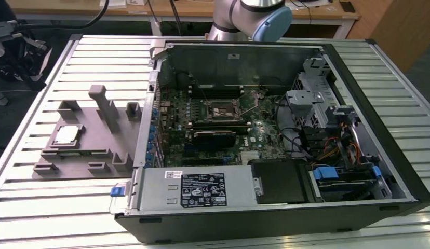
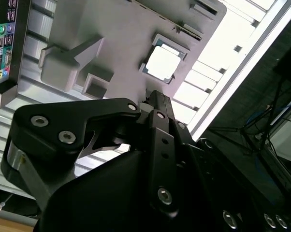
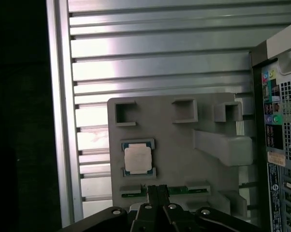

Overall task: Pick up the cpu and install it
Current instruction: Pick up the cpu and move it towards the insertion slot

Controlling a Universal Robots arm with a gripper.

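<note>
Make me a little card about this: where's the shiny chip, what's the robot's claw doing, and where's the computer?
cpu: lying flat in a pocket of the grey fixture
gripper: shut, holding nothing, apart from the cpu
computer case: open, beside the grey fixture on the exterior view's right
task so far: cpu not picked up yet

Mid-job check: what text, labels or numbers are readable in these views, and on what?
White label on the power supply: print too small to read.
Small sticker on the computer case: blurred, unreadable.
cpu top plate: no marking legible.
Nothing can be quoted.
</note>
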